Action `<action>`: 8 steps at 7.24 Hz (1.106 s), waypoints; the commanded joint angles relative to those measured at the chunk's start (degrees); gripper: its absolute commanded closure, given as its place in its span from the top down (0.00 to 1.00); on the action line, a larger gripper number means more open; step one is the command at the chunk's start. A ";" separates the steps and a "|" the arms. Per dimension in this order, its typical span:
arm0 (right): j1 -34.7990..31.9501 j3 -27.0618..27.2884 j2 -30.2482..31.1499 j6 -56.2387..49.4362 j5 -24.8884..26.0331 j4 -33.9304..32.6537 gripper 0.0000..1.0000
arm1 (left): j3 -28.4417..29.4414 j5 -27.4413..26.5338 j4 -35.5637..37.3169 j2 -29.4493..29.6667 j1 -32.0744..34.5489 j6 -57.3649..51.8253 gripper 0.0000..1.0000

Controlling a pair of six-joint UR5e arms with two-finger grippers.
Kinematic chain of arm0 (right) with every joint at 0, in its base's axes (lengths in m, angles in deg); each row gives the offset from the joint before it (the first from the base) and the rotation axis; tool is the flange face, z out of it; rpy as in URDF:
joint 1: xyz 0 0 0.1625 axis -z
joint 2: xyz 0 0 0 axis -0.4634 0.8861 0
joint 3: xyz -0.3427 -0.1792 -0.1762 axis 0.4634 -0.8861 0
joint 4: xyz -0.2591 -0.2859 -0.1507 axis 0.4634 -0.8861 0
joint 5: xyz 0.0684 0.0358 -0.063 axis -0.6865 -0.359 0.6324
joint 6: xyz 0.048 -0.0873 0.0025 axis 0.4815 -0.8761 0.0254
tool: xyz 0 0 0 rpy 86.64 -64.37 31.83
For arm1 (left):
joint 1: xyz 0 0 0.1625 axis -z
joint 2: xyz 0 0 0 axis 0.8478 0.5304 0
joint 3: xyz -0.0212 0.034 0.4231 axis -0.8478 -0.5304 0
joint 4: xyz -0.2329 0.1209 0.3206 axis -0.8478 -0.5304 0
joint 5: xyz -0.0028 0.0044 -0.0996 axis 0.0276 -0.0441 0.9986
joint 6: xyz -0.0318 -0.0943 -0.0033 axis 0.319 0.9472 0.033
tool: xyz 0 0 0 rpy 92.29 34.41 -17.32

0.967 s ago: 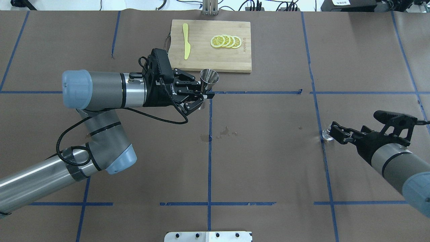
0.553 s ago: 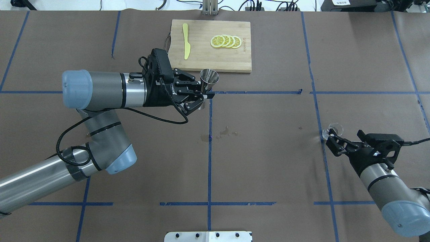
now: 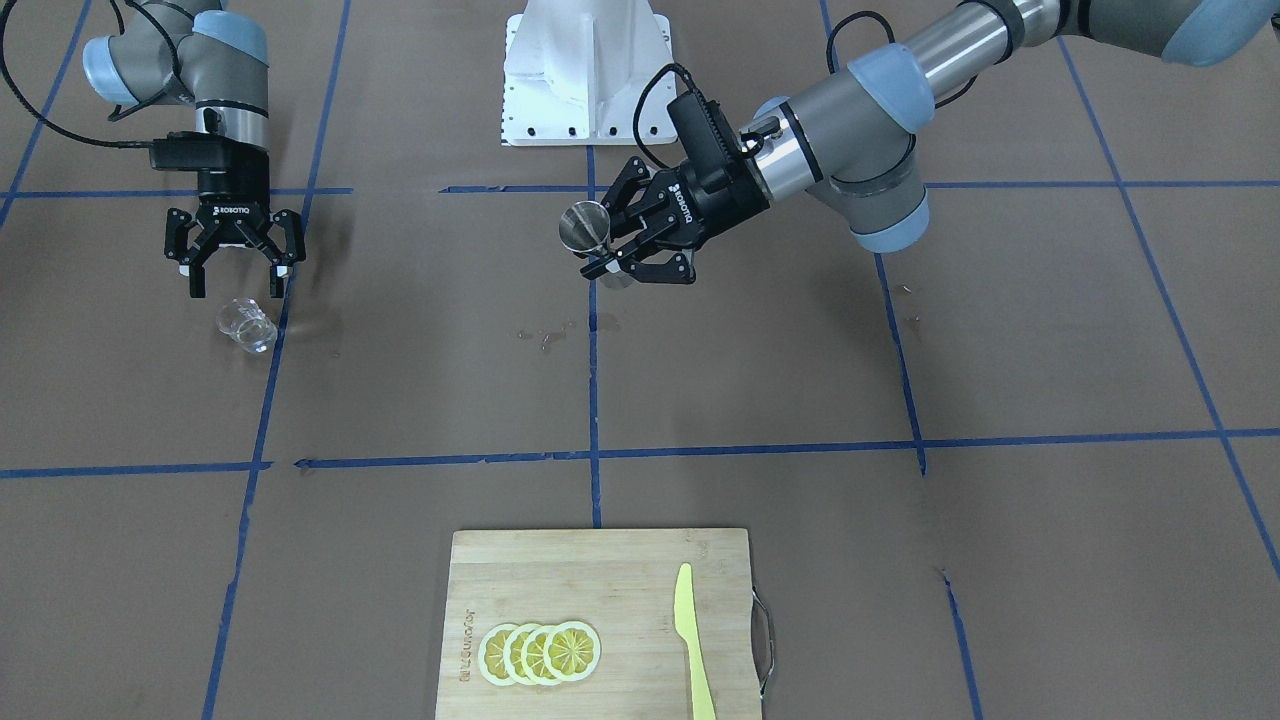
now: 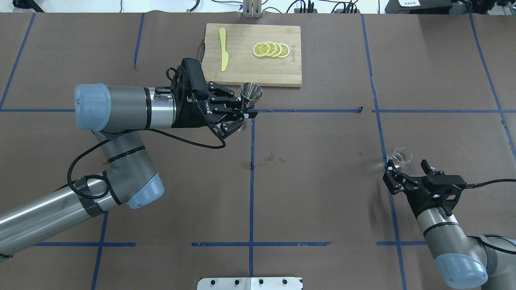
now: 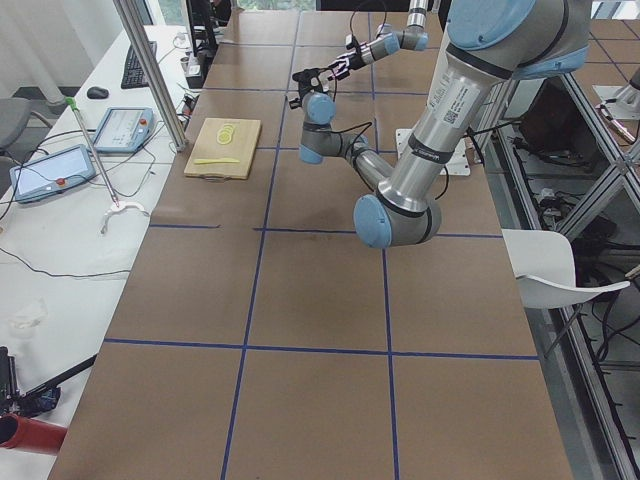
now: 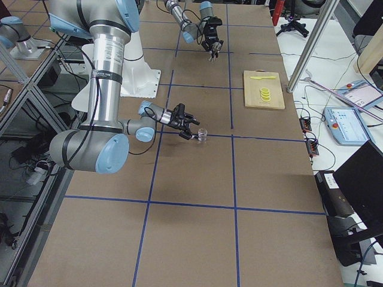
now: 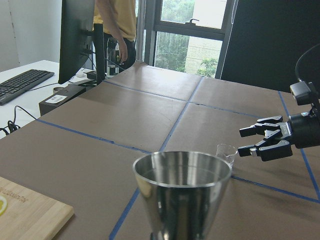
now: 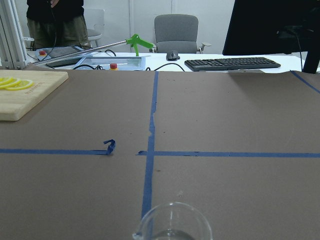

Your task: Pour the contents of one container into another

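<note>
My left gripper [image 4: 244, 111] is shut on the narrow waist of the shiny steel jigger [image 4: 251, 94], which it holds upright above the table just in front of the cutting board. In the left wrist view the jigger's open upper cone [image 7: 182, 186] fills the bottom centre. The small clear glass cup [image 4: 399, 156] stands by itself on the table at the right, on a blue tape line. My right gripper [image 4: 404, 170] is open just in front of the cup, apart from it. In the right wrist view only the cup's rim [image 8: 172, 223] shows, at the bottom edge.
A wooden cutting board [image 4: 282, 68] at the far centre carries lemon slices [image 4: 271, 49] and a yellow knife [image 4: 223, 49]. A few wet spots [image 4: 270, 158] mark the paper mid-table. The white base plate [image 4: 250, 283] lies at the near edge.
My right gripper has moved down toward the glass cup, turning at the wrist. The cup stays on the table. The left arm and jigger have not moved.
</note>
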 commanded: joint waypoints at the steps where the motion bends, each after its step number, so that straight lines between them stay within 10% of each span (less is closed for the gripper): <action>1: 0.44 -2.08 -0.82 0.11 1.50 0.02 1.00 | -0.01 0.00 -0.03 0.00 0.00 -0.02 0.00; 8: -0.09 -6.92 -4.42 -0.15 2.65 0.02 1.00 | -0.01 0.00 -0.03 -0.09 0.00 -0.10 0.00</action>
